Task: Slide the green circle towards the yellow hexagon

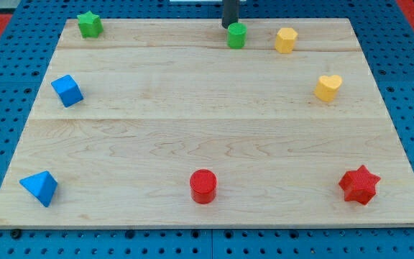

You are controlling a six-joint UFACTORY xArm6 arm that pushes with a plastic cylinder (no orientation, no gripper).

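Note:
The green circle [236,35] stands near the top edge of the wooden board, a little right of centre. The yellow hexagon [286,40] sits just to its right, a small gap apart. My tip [228,26] comes down from the view's top and ends right at the green circle's upper left side, touching or almost touching it.
A green star [89,24] is at the top left. A blue cube [67,91] and a blue pyramid [39,188] are on the left. A red cylinder [203,186] is at bottom centre, a red star [359,185] at bottom right, a yellow heart [328,87] on the right.

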